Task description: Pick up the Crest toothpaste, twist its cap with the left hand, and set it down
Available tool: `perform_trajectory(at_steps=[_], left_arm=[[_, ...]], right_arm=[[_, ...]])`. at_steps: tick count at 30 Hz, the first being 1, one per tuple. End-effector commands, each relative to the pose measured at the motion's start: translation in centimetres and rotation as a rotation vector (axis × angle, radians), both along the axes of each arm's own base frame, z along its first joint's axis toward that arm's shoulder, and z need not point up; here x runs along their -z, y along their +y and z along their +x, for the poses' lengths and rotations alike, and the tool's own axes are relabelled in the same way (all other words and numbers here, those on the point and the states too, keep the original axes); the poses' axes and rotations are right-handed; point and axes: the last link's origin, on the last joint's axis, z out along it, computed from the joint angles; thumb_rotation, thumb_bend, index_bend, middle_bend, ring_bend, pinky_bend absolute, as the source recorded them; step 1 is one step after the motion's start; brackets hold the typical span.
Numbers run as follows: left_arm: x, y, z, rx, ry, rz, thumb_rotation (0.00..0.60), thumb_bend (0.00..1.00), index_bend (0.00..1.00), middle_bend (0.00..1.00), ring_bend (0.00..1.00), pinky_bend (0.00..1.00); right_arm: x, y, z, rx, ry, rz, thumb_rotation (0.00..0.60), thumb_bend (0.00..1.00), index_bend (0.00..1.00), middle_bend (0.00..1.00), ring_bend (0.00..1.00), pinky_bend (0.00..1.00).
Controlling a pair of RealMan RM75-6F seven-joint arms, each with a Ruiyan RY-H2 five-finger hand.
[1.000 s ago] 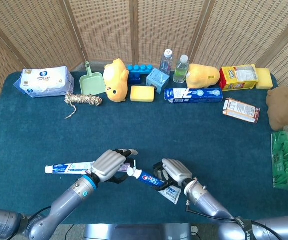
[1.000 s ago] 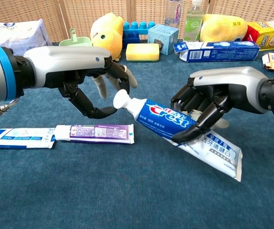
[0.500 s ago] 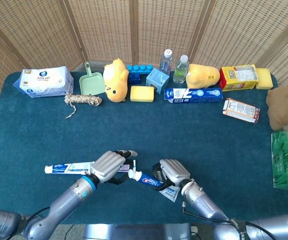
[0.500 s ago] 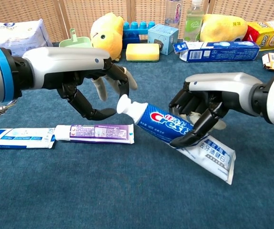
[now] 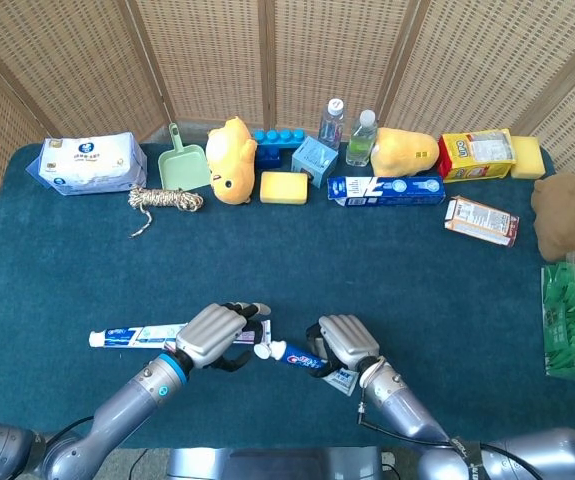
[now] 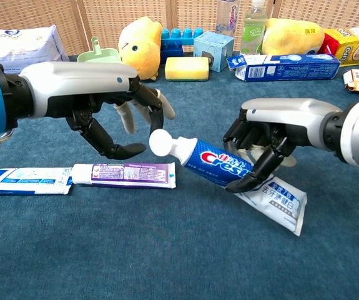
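Note:
The Crest toothpaste [image 6: 220, 165] [image 5: 300, 355] is a blue tube with a white cap [image 6: 160, 142] pointing left. My right hand [image 6: 273, 134] [image 5: 345, 343] grips the tube around its middle and holds it tilted, cap end up, its flat tail low over the cloth. My left hand [image 6: 107, 115] [image 5: 210, 335] hovers just left of the cap with its fingers spread. The thumb tip sits close beside the cap and another finger arches above it, but nothing pinches the cap.
A second toothpaste tube [image 6: 124, 174] [image 5: 132, 336] lies flat under my left hand. Along the back stand a wipes pack [image 5: 89, 163], green scoop [image 5: 181, 165], yellow plush [image 5: 231, 160], sponge [image 5: 283, 187], bottles [image 5: 361, 138] and a toothpaste box [image 5: 385, 189].
The left hand's thumb and finger have come off the cap and drawn slightly left. The right hand has lowered the tube toward the cloth.

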Motion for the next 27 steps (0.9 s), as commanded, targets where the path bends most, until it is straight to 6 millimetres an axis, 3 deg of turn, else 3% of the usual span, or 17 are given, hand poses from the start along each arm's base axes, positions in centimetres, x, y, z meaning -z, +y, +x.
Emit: perform_trajectory(at_steps=[1,19,27], left_arm=[[0.0,-0.1,0.0,0.001,0.0,-0.003,0.6,0.41,0.48,0.2,0.22,0.31],[-0.6,-0.5,0.4,0.019,-0.018,0.002,0.6,0.41,0.48,0.2,0.22,0.32],[-1.8,0.1,0.6,0.019,-0.055,0.058,0.6,0.41,0.45,0.19,0.22,0.31]], right_arm=[[0.2,0.0,0.1,-0.014,0.019,-0.015,0.6,0.39,0.9,0.86,0.8,0.86],[0.5,-0.4,0.5,-0.069,0.114,-0.114,0.6,0.4,0.9,0.86,0.8,0.86],[-0.5,-1.3,0.4,-0.061,0.113,-0.169,0.6,0.4,0.9,0.86,0.8,0.86]])
